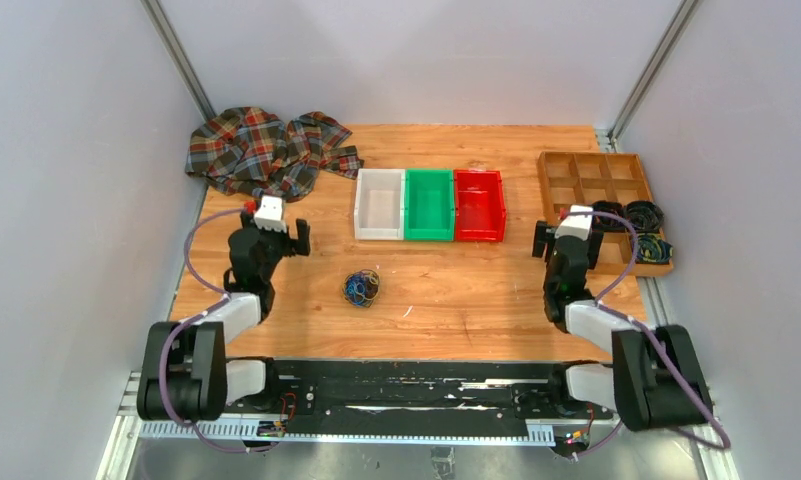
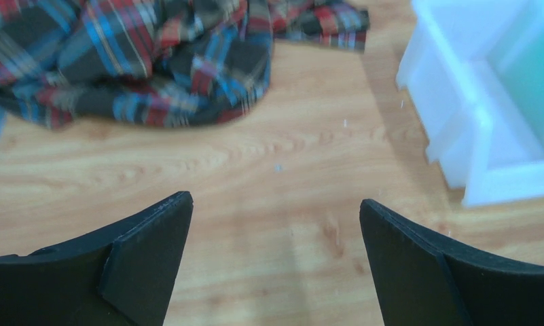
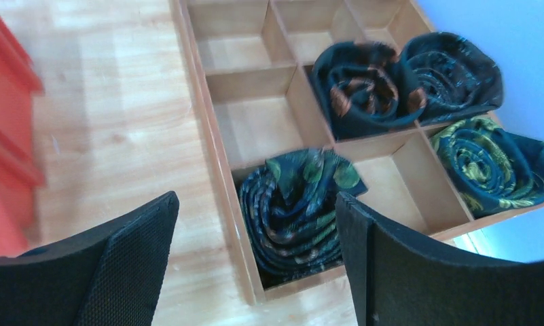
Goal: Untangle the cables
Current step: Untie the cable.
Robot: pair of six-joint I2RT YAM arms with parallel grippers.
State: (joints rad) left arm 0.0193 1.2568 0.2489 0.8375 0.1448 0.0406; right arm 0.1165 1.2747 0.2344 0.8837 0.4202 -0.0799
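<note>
Found the cables (image 1: pixel 361 288) clumped on the open worktop (image 1: pixel 476 290) between both arms, touched by nothing. Saw white bin (image 1: pixel 379 204), green bin (image 1: pixel 429 204) and red bin (image 1: pixel 479 204) in a row beyond them, plaid cloth (image 1: pixel 266 150) far left, wooden divider tray (image 1: pixel 591 180) with rolled fabrics (image 3: pixel 293 204) far right. Noted left hand (image 2: pixel 276 224) and right hand (image 3: pixel 255 224) spread wide, holding nothing, well apart from the clump.

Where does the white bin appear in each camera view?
Top: white bin at back centre, left of the green bin.
Left wrist: bin at the right edge.
Right wrist: not in it.
Shared landmark: plaid cloth, left of the bin in the top and left wrist views.
</note>
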